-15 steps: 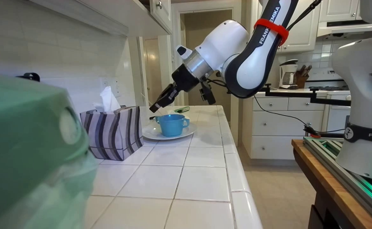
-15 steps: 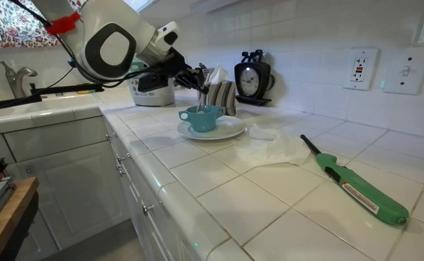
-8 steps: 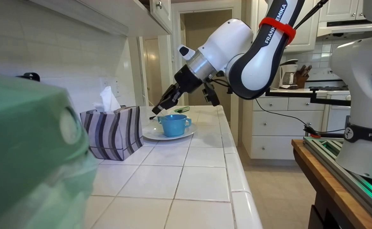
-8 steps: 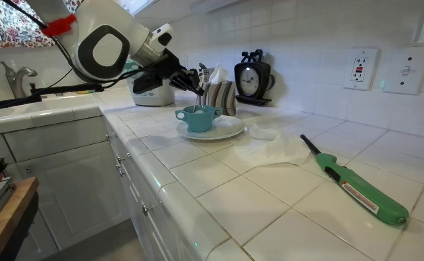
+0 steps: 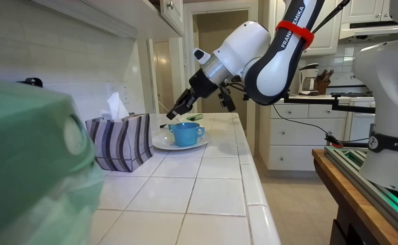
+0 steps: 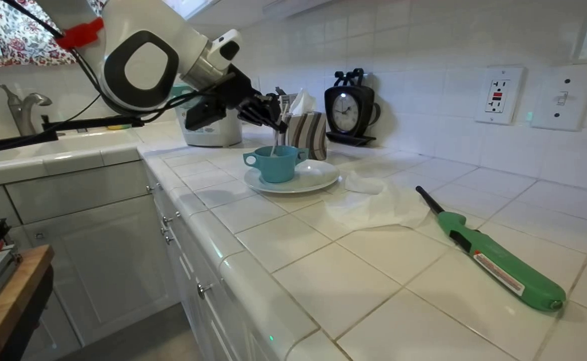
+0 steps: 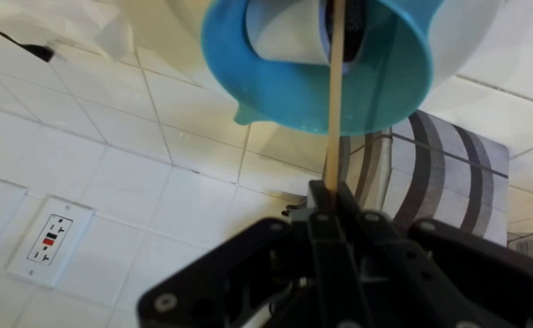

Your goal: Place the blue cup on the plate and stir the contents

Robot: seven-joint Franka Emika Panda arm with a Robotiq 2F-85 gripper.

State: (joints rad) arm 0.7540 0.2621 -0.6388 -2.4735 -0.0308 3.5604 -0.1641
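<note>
From the left in an exterior view, a white tub with a pale green top (image 6: pixel 225 133) stands on the white-tiled worktop (image 6: pixel 318 276), partly covered by the robot. Next comes the black two-fingered gripper (image 6: pixel 279 126), closed on a thin, pale-tan stick (image 7: pixel 334 109). Just below is the bright-blue squat cup with two loop handles (image 6: pixel 277 168), upright on the round, shallow white plate (image 6: pixel 321 175), left of the plate's middle. The placing half of the task looks done; stirring seems to be the step in hand.

That turns on one line: the cup lies beneath the gripper, and the stick's long axis slopes steeply down past the rim into the cup's mouth. In the wrist view the stick crosses in front of a small white cylindrical object with a dark end (image 7: pixel 289 34) inside the cup; whether they touch cannot be told. Small circles within the rim would likely serve; a wide sweep could push the wall and slide the cup.

Further right, behind the plate, stand a striped tissue box (image 6: pixel 308 133) and a black-cased clock (image 6: pixel 346 111). Then a crumpled white tissue (image 6: pixel 381 205) lies just beside the plate, and a green long-necked lighter (image 6: pixel 499 255) rests beyond it.
</note>
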